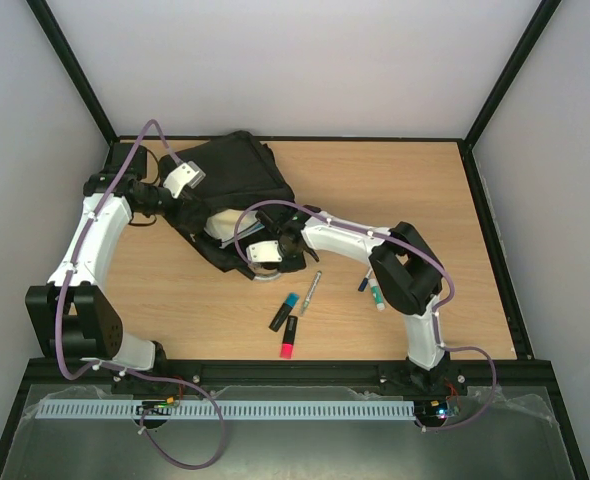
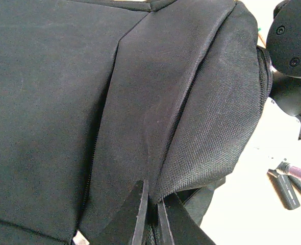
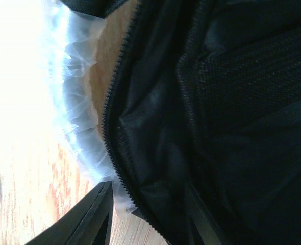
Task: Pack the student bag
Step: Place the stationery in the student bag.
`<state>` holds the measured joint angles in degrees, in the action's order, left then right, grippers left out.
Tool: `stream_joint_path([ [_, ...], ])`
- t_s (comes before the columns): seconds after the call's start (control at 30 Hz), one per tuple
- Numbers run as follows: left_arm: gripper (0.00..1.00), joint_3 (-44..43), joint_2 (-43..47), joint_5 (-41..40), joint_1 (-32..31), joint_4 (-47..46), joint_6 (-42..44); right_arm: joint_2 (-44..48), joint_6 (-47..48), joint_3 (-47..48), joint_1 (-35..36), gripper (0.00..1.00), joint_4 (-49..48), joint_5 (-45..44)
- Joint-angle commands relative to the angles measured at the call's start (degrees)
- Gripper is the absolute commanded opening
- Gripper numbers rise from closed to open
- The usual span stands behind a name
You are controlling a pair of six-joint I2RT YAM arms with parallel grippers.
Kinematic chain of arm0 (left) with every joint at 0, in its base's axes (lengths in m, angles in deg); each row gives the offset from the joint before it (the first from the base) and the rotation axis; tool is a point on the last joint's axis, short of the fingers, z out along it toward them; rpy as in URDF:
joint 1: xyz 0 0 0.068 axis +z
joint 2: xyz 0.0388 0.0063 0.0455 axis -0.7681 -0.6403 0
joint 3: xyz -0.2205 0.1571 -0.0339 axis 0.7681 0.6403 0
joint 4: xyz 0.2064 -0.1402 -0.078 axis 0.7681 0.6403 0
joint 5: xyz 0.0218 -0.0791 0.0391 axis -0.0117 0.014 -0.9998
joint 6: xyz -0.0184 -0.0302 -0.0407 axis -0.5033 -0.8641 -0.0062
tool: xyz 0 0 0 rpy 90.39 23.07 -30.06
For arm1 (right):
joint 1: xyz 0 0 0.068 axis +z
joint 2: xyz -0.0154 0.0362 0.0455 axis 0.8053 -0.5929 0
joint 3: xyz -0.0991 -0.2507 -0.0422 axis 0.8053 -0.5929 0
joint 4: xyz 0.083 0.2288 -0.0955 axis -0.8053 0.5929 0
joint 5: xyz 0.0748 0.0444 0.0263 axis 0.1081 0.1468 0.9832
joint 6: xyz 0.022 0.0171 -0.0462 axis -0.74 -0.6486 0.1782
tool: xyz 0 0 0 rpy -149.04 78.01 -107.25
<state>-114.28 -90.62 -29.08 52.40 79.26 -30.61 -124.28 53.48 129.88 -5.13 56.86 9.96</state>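
Eyes on the backpack [image 1: 237, 175]: slumped on the surface [image 1: 395, 190], long axis running far to near, open mouth at its near end. Parked right at that mouth, on the backpack's near-right side, is the right end effector [image 3: 148, 214]. Straddling the zip edge [image 3: 112, 117] with jaws partly apart, one finger outside the backpack and the other inside the dark pocket. Hard to say whether actually pinching the edge.

Over on the backpack's left flank sits the left end effector [image 2: 151, 214], clamped tight on a fold of black fabric and seemingly propping that side up.

Scattered on the near-right of the backpack, just off the mouth: pens [image 1: 312, 290], loose, none picked up. Plainly closer to the right arm than the left. Probably a matter of getting the mouth wide first, then only a short reach from the backpack to the pens.
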Motion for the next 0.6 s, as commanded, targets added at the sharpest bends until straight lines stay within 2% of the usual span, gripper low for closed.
stream_joint_path([
  [0.0, 0.03, -0.26, 2.05, 2.31, 0.77, -2.11, -0.41, -0.21, 1.70, 0.69, 0.22, 0.38, -0.88, -3.01],
  [0.27, 0.03, -0.36, 1.63, 2.46, 0.81, -2.30, -0.40, -1.30, 3.96, -1.60, 0.27, 0.35, -5.37, -7.12],
  [0.37, 0.03, -0.32, 1.46, 2.46, 0.77, -2.30, -0.30, -1.96, 4.02, -1.41, 0.27, 0.24, -5.51, -8.16],
  [0.47, 0.03, -0.23, 1.18, 2.59, 0.77, -2.39, -0.30, -1.43, 3.00, -0.18, 0.18, 0.02, -4.46, -8.21],
  [0.57, 0.03, -0.11, 0.71, 2.87, 0.77, -2.84, -0.36, 1.57, 1.88, 1.60, -0.40, 0.01, -1.34, -6.93],
])
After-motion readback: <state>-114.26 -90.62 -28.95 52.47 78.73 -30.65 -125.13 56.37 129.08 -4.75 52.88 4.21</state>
